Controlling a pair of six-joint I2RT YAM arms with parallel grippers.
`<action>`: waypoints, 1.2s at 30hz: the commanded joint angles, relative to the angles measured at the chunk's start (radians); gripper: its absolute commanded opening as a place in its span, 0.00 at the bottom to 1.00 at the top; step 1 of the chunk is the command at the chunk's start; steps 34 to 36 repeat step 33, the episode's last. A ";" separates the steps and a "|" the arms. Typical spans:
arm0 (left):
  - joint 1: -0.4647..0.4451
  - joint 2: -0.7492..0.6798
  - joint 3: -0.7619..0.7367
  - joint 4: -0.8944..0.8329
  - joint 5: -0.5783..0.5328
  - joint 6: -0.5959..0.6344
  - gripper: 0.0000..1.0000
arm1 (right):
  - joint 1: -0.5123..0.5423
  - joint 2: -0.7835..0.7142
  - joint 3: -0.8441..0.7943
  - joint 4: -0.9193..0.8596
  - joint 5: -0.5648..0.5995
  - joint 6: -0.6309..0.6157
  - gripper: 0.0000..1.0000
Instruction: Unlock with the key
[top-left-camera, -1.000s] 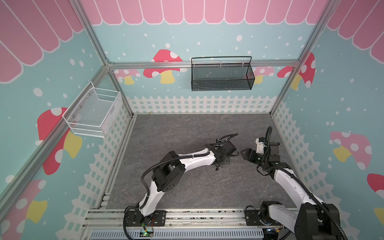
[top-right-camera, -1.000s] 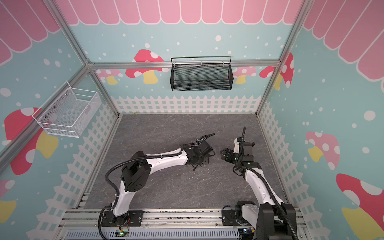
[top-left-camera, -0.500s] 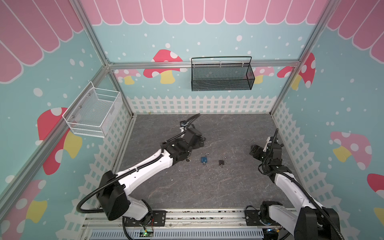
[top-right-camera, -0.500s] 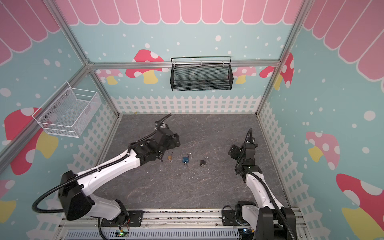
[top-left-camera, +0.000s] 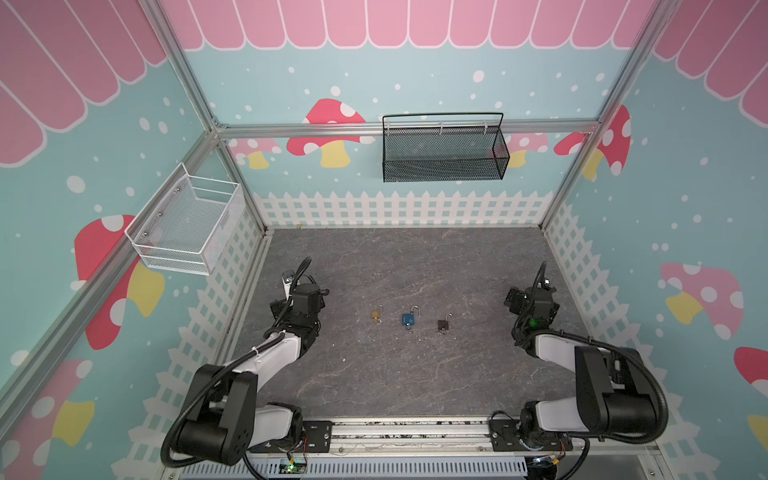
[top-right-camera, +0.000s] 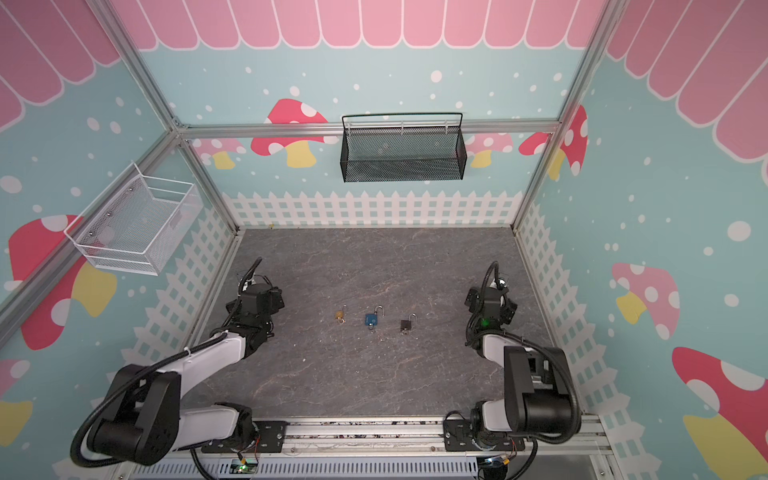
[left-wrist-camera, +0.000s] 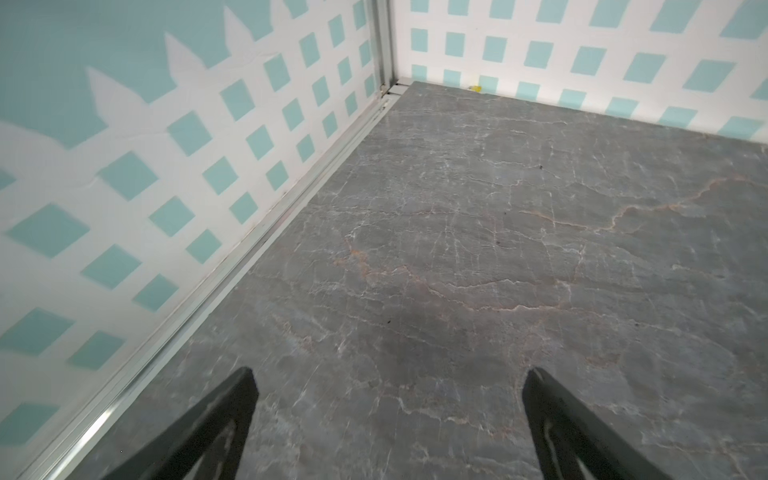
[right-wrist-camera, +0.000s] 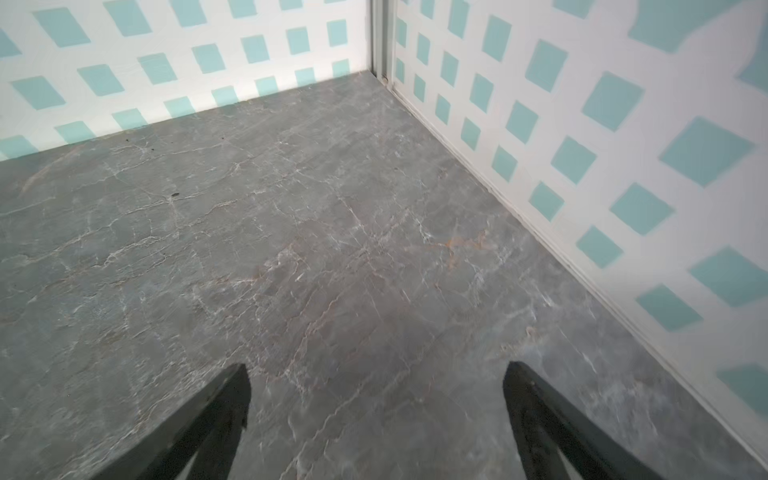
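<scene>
**Three padlocks in a row mid-table, arms out at the sides**

On the table, near its middle, three locks lie in a left-to-right row, apart from each other: left padlock, middle padlock, right padlock. Shackles point toward the back wall.

By the left wall, left of the row, sits the left arm. By the right wall sits the right arm. Both are well apart from the locks.

Over bare table, the left gripper faces the back-left corner and the right gripper the back-right corner.

Above the table, the back-wall basket hangs behind the row, and the side-wall basket hangs on the left wall.
</scene>
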 joint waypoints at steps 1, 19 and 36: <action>0.004 0.083 -0.035 0.389 0.116 0.190 1.00 | -0.004 0.013 -0.049 0.268 -0.139 -0.183 0.98; 0.116 0.182 -0.121 0.606 0.314 0.123 1.00 | 0.015 0.066 -0.210 0.619 -0.385 -0.319 0.98; 0.106 0.178 -0.113 0.585 0.306 0.130 1.00 | 0.015 0.067 -0.210 0.625 -0.384 -0.319 0.98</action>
